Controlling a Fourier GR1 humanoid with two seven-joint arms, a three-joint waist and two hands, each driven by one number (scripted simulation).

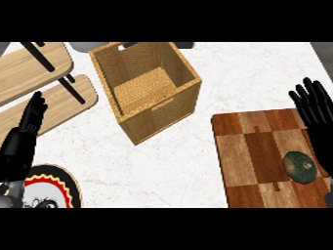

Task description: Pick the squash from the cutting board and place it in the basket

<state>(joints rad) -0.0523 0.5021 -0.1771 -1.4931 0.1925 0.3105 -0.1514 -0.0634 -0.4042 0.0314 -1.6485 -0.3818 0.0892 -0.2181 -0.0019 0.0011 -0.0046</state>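
A round dark-green squash (299, 167) lies on the wooden cutting board (259, 151) at the lower right. My right hand (326, 128) hovers over the board's right edge, fingers straight and pointing away, just right of the squash and holding nothing. A square woven basket (146, 88) stands at the upper middle, its inside bare. At the left edge my left hand (21, 136) rests open with fingers up.
Two light wooden boards (25, 73) with black rods lie at the upper left. A plate (50, 188) with a red, black and yellow rim sits at the lower left, under my left forearm. White marble counter (176, 166) shows between basket and cutting board.
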